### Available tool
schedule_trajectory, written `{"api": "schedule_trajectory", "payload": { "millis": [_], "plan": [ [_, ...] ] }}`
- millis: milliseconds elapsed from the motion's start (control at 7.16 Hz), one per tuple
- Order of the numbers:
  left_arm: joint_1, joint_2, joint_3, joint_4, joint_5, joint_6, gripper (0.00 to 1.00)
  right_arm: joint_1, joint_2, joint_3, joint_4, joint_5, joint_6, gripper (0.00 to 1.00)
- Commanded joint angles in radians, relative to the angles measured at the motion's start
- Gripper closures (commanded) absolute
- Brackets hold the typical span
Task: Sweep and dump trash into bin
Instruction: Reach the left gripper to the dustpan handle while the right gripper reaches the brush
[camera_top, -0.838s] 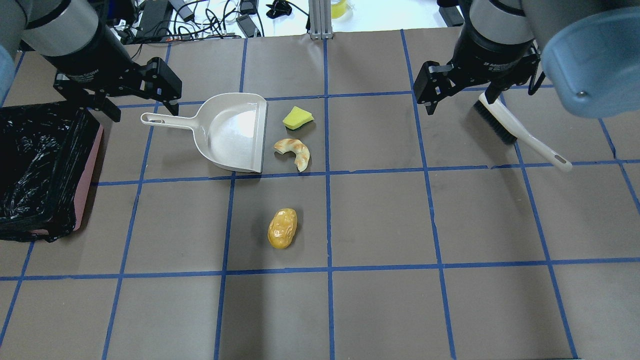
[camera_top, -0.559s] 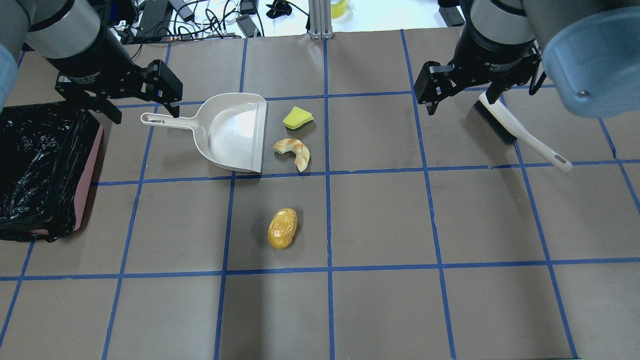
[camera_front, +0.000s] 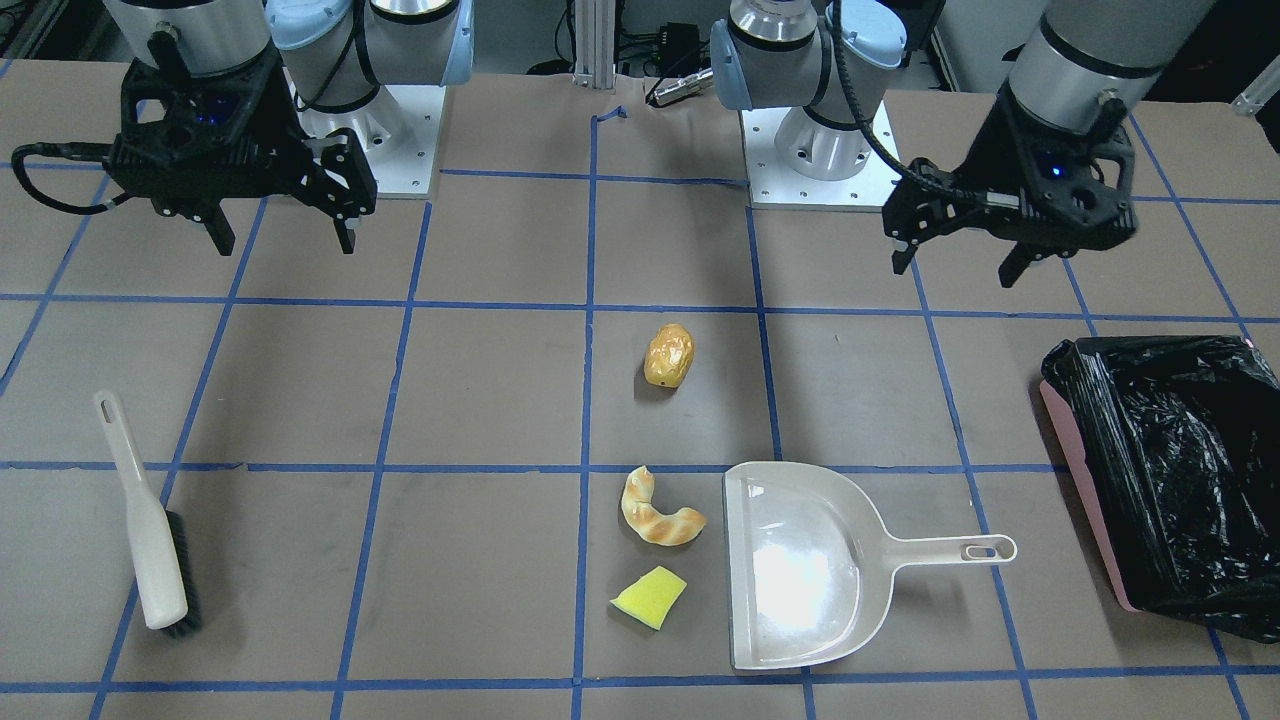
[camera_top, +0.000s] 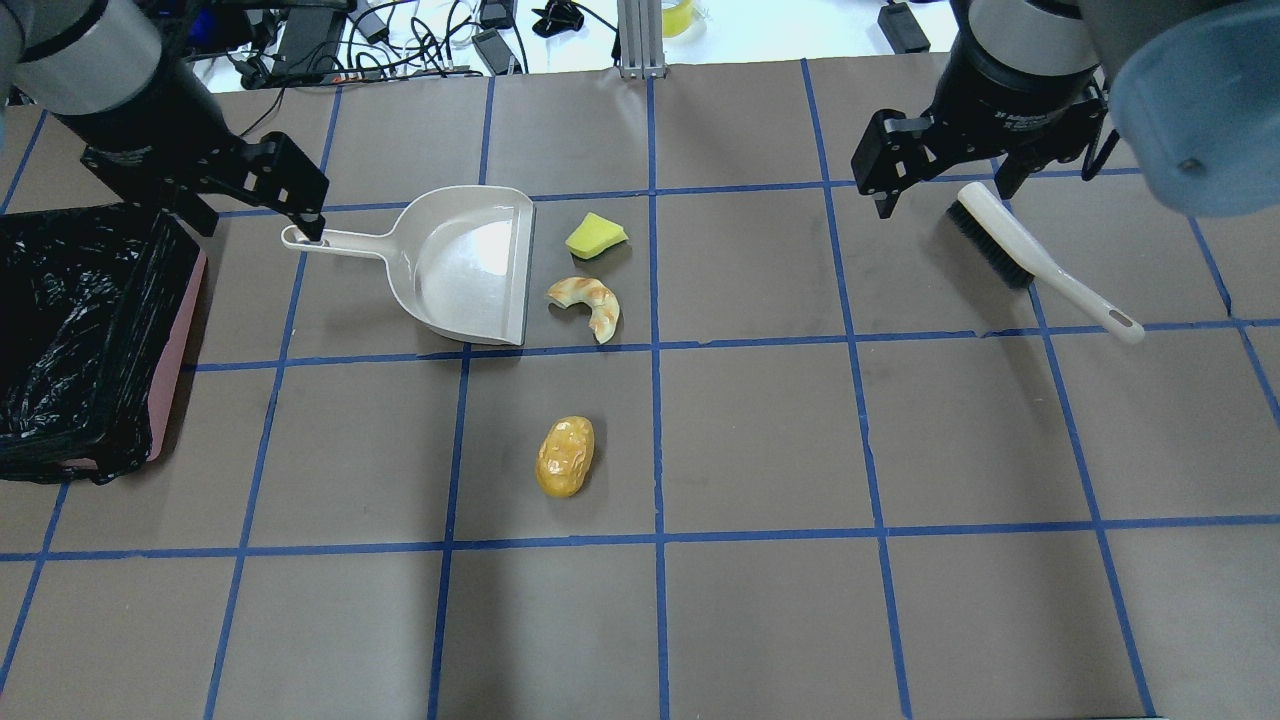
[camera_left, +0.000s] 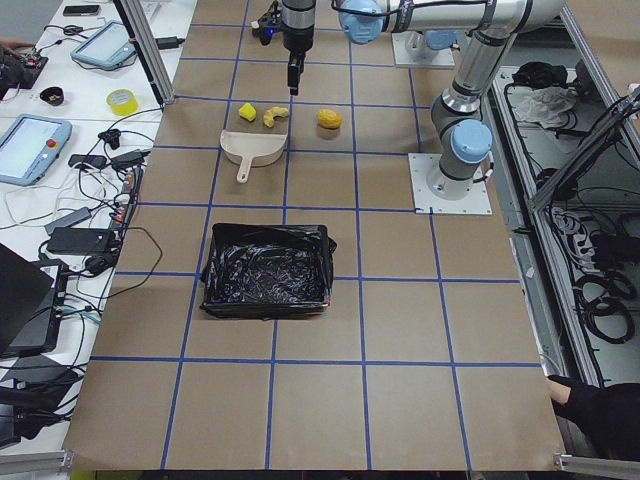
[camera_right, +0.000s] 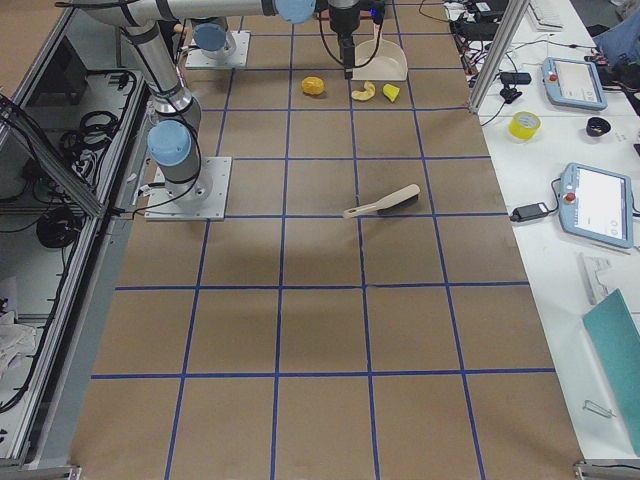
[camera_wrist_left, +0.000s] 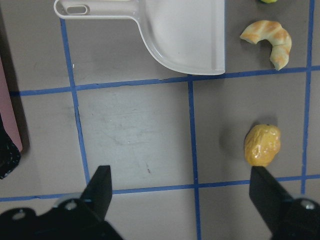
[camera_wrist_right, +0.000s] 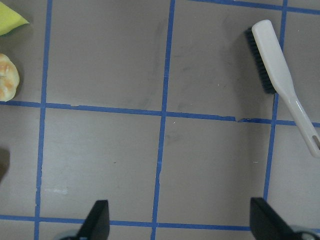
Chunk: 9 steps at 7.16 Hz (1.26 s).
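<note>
Overhead camera: you have the bin (camera_top: 172, 380) at the left edge of the table (camera_top: 760, 430). The dustpan (camera_top: 470, 270) lies to its right, handle toward the bin, mouth facing right. Of the 3 trash items, 2 lie just beside the mouth: the sponge (camera_top: 595, 236) farther from the robot, the pastry piece (camera_top: 582, 291) nearer. The roll (camera_top: 565, 457) lies apart in the next grid square toward the robot. The brush (camera_top: 1010, 245) lies well off to the right.

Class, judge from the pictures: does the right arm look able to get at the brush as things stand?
Probably yes. The right tool hangs open above the table, close to the brush, and nothing lies between them.
</note>
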Motion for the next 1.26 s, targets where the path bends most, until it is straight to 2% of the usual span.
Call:
{"api": "schedule_trajectory", "payload": {
  "millis": [0,140,279,559,699,838,1118],
  "plan": [
    [0.084,-0.072,-0.005,0.040,-0.008,0.410,0.02,-0.063,0.076,0.003,-0.019,-0.034,-0.306,0.00],
    [0.127,-0.105,-0.004,0.050,0.027,0.512,0.02,-0.114,0.108,0.004,-0.020,-0.076,-0.410,0.00],
    [0.138,-0.150,-0.007,0.094,0.029,0.634,0.02,-0.158,0.165,0.012,-0.050,-0.098,-0.601,0.00],
    [0.138,-0.278,-0.001,0.278,0.029,0.983,0.02,-0.238,0.237,0.045,-0.115,-0.103,-0.855,0.00],
    [0.138,-0.313,0.001,0.350,0.029,1.157,0.02,-0.290,0.280,0.073,-0.190,-0.097,-0.965,0.00],
    [0.135,-0.339,0.006,0.372,0.027,1.229,0.02,-0.333,0.325,0.108,-0.300,-0.106,-1.038,0.00],
    [0.101,-0.405,0.003,0.393,0.017,1.303,0.03,-0.376,0.368,0.176,-0.377,-0.133,-1.083,0.00]
  ]
}}
